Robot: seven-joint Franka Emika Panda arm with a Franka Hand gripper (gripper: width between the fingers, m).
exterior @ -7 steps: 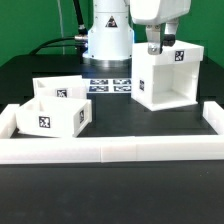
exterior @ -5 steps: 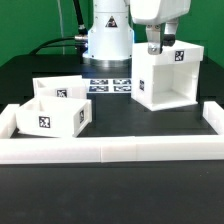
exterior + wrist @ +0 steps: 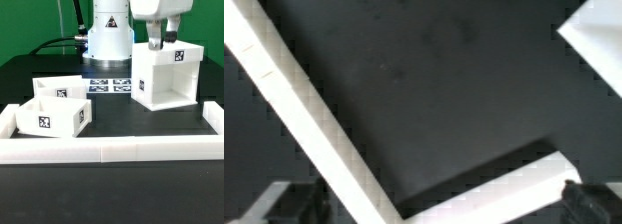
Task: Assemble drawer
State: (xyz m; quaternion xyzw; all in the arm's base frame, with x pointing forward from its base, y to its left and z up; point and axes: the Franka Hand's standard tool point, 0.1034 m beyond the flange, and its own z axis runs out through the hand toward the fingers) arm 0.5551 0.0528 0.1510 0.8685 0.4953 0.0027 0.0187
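The tall white drawer casing (image 3: 165,78) stands upright on the exterior view's right, open front toward the camera, a tag on the front strip above the opening. Two shallow white trays (image 3: 58,106) sit close together on the exterior view's left, each with a tag. My gripper (image 3: 160,43) hangs high over the table in front of the casing. In the wrist view the gripper (image 3: 429,208) is open, its dark fingertips (image 3: 585,198) far apart, and the white border rail's corner shows on the table between them. No finger touches it.
The long low white border rail (image 3: 110,150) runs along the front and turns up both sides. The marker board (image 3: 110,85) lies in front of the white robot base (image 3: 108,35). The table is black.
My gripper has barely moved. The casing and the trays have not moved.
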